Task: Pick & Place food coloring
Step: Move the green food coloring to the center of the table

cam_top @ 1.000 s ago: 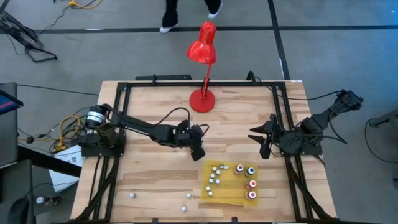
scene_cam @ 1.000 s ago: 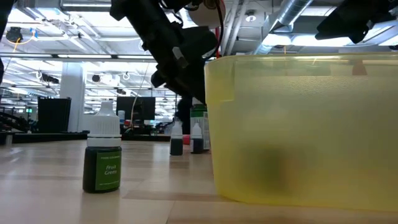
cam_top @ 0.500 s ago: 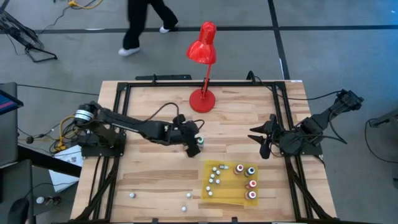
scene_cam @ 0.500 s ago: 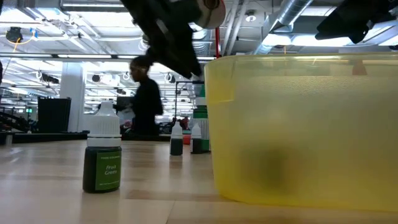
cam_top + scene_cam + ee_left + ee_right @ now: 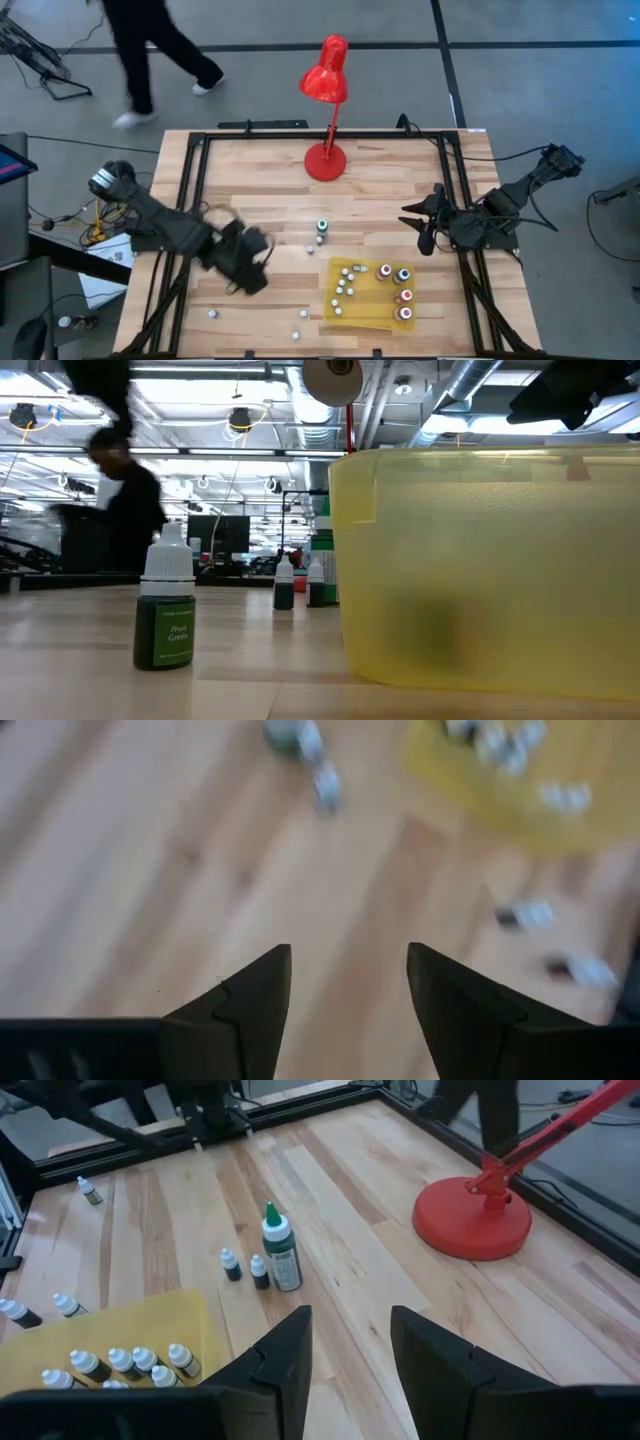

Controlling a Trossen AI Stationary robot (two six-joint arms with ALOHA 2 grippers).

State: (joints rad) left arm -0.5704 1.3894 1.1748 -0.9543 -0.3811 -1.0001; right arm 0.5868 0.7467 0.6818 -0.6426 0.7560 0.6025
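Observation:
Several tiny food coloring bottles with pale caps stand in the yellow tray (image 5: 372, 312) (image 5: 95, 1335). Others lie loose on the wood: two beside a taller green bottle (image 5: 321, 229) (image 5: 280, 1256), which stands upright mid-table, and a few near the near edge (image 5: 213, 314). One green bottle (image 5: 165, 606) stands close to the low camera. My left gripper (image 5: 250, 270) (image 5: 350, 970) is open over bare wood, left of the tray, touching nothing. My right gripper (image 5: 419, 227) (image 5: 350, 1335) is open and waits at the right side.
A red desk lamp has its base (image 5: 325, 161) (image 5: 471, 1220) on the far middle of the table. A black frame (image 5: 195, 160) borders the tabletop. A person (image 5: 150, 45) walks on the floor beyond the far left corner. The taller green bottle and two small ones stand between the lamp and the tray.
My left gripper has drawn back fast from the taller green bottle at mid-table toward the left near side. The bottle stays upright where the gripper was. The person behind the table has walked toward the left.

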